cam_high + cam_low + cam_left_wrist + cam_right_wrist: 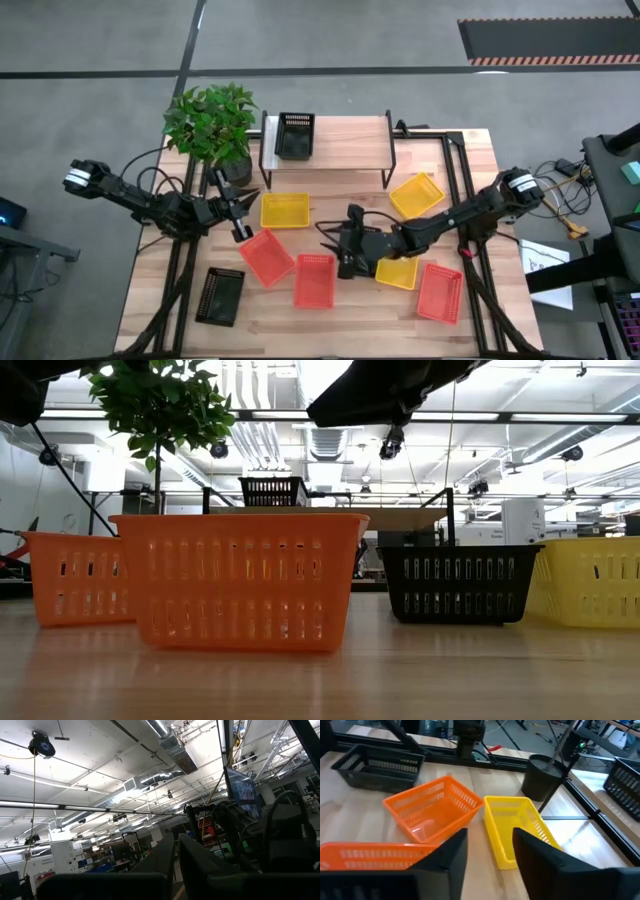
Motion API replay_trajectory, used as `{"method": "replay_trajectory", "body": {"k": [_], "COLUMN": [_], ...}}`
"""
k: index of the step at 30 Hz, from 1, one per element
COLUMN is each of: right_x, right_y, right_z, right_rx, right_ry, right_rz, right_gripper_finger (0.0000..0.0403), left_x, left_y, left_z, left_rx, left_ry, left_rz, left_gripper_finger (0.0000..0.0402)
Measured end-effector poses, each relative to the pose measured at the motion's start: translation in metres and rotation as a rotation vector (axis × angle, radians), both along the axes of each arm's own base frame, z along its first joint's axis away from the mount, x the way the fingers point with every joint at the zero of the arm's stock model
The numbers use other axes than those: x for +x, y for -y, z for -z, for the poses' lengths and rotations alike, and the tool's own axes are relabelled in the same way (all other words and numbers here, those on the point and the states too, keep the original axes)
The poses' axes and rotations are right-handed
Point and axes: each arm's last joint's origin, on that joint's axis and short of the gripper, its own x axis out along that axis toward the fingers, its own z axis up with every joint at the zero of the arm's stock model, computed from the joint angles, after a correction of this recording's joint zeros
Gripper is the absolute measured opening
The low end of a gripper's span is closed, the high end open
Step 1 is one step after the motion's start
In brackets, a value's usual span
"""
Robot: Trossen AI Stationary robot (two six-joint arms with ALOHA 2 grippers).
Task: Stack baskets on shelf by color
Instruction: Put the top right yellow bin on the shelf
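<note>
The shelf (340, 135) stands at the far side and carries one black basket (294, 135). A second black basket (221, 296) lies near the left front. A third (460, 585) stands on the table under my right arm. Yellow baskets (285, 210) (417, 193) (397, 272) and orange baskets (266, 256) (313, 280) (440, 293) are scattered on the table. My right gripper (490, 855) is open and empty above mid-table, facing left toward an orange basket (432, 815) and a yellow one (512, 830). My left gripper (240, 210) is shut, tipped up toward the ceiling.
A potted plant (212, 120) stands at the shelf's left end, close to my left gripper. Black frame rails (455, 170) run along the table's right side. Bare wood shows on the shelf top (350, 135) right of the black basket and along the near edge (330, 335).
</note>
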Motion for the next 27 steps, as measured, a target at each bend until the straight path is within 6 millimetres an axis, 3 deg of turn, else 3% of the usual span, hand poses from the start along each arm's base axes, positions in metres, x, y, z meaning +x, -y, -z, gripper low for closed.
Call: {"method": "replay_trajectory", "body": {"k": [7,12,16,23,27], "right_x": [0.006,0.011,0.010,-0.010,-0.026], "right_y": [0.018,0.028,0.036,0.038,0.038], "right_z": [-0.001,-0.010,-0.017,-0.033,-0.037], "right_rx": [-0.002,0.042,0.183,0.472,0.529], "right_ry": [-0.009,-0.068,-0.168,-0.461,-0.629], "right_rz": [0.021,0.055,0.177,0.382,0.485], "right_gripper_finger": [0.0208,0.0215,0.0215,0.0215,0.0215], "left_x": [0.000,0.000,0.000,0.000,0.000], "left_y": [0.000,0.000,0.000,0.000,0.000], "left_z": [0.001,0.001,0.001,0.002,0.002], "left_rx": [0.001,0.002,0.003,0.004,0.004], "left_ry": [-0.004,-0.004,-0.005,-0.006,-0.006], "left_rz": [0.000,-0.001,-0.002,-0.002,-0.002], "left_gripper_finger": [0.0010,0.0010,0.0010,0.0010,0.0010]}}
